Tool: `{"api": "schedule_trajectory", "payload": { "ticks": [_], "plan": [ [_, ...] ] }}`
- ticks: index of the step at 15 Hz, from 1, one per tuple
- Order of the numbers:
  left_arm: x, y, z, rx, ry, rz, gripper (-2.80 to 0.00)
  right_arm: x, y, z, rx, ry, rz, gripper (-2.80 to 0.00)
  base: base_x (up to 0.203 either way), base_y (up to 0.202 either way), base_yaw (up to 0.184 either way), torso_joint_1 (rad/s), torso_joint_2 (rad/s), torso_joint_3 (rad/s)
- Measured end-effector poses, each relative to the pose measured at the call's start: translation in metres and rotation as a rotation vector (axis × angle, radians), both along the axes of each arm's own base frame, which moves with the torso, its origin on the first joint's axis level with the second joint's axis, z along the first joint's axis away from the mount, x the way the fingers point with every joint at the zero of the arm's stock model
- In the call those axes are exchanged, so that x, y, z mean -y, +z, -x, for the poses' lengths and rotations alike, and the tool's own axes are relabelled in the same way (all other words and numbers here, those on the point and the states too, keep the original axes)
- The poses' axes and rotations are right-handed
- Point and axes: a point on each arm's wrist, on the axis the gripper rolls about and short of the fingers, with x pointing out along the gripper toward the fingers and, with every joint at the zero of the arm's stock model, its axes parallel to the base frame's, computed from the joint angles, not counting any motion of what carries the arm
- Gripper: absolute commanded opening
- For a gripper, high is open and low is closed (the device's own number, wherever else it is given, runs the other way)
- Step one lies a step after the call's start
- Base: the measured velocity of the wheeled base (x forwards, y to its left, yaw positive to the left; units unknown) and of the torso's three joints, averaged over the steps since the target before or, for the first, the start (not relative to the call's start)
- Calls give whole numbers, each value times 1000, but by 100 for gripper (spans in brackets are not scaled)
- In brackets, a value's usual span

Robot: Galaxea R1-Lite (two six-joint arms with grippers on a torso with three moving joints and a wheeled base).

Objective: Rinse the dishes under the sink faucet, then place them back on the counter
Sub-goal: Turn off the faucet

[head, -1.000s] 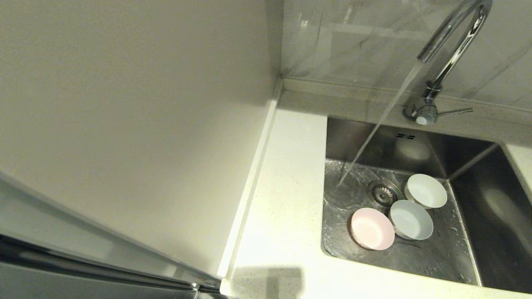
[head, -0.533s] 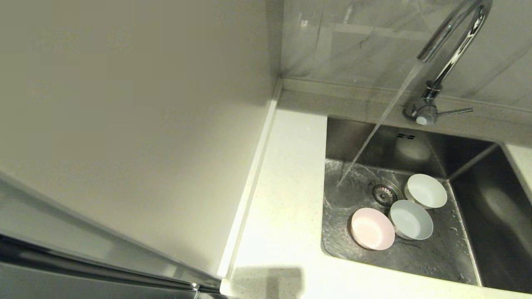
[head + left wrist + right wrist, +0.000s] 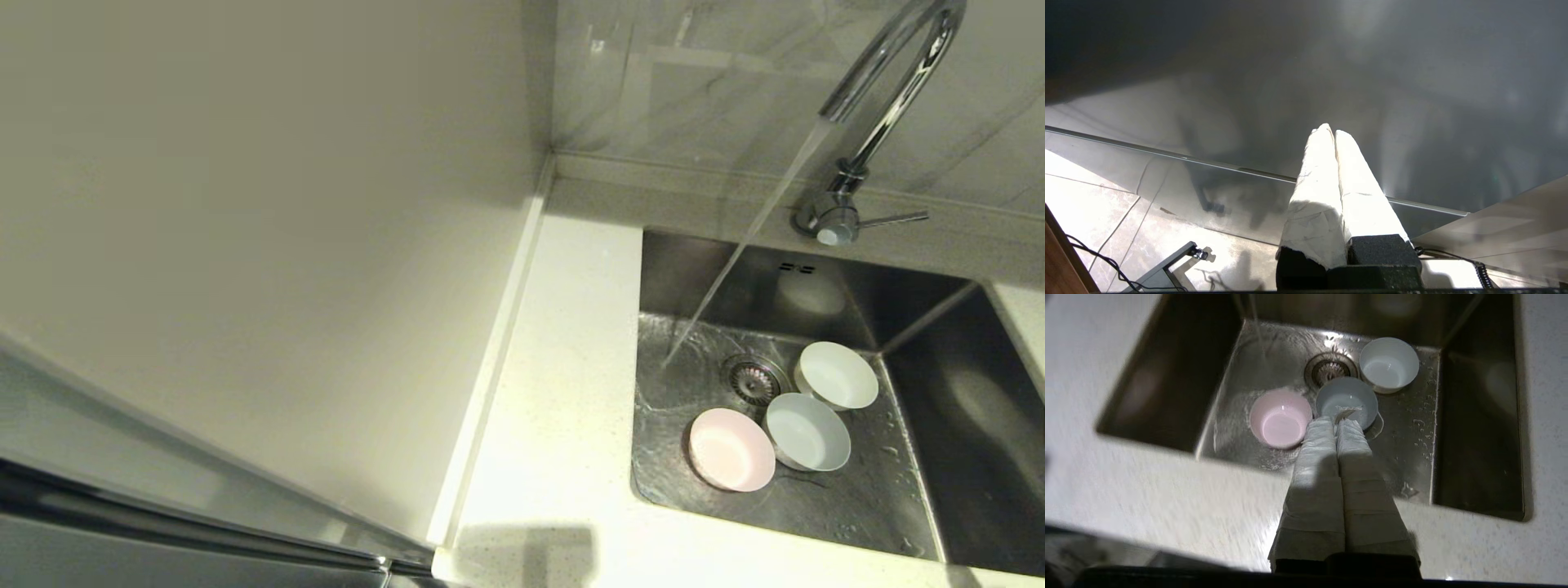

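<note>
Dishes, three small bowls, all sit on the sink (image 3: 939,343) floor, none on the counter (image 3: 563,392). Right gripper (image 3: 1337,421) has its taped fingers (image 3: 1316,457) pressed together, holding nothing, hanging above the front rim of the basin. Just past the fingertips is the blue-grey bowl (image 3: 1347,401); the pink bowl (image 3: 1280,422) sits beside them toward the running water, the grey-white bowl (image 3: 1389,364) beyond the blue-grey one, near the drain (image 3: 1329,370). Further out, the stream from the faucet (image 3: 886,90) lands on bare steel beside the pink bowl, not in any bowl.

Handling guess: bowls look light, rigid, smooth, likely slippery with the floor wet, and breakable if ceramic. Best hold is probably a pinch across the rim, one finger inside, one outside; the fingers would have to part first.

Views: the right wrist view shows the gripper and how close it is to the bowls; the head view shows neither arm but gives the whole faucet, its side lever and the counter strip for setting down. Left wrist view shows only the left gripper (image 3: 1333,132), fingers together, empty, parked over floor tiles away from the sink.
</note>
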Motion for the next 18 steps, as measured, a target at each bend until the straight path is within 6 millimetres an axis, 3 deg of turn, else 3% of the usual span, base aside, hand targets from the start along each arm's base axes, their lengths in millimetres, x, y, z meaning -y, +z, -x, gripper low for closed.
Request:
{"api": "schedule_trajectory", "payload": {
  "ticks": [3, 6, 9, 12, 15, 18],
  "plan": [
    [0, 0, 0, 0, 1, 0, -280, 9, 74, -64, -61, -109, -178, -280, 0, 0, 0, 0, 0, 0],
    [0, 0, 0, 0, 1, 0, -280, 36, 109, -147, -90, -259, -336, -280, 0, 0, 0, 0, 0, 0],
    [0, 0, 0, 0, 1, 0, -280, 67, 116, -216, -25, -356, -273, -280, 0, 0, 0, 0, 0, 0],
    [0, 0, 0, 0, 1, 0, -280, 86, 113, -261, 51, -387, -150, -280, 0, 0, 0, 0, 0, 0],
    [0, 0, 0, 0, 1, 0, -280, 92, 93, -284, -53, -428, -163, -280, 0, 0, 0, 0, 0, 0],
    [0, 0, 0, 0, 0, 0, -280, 91, 78, -291, -104, -421, -202, -280, 0, 0, 0, 0, 0, 0]
  ]
}}
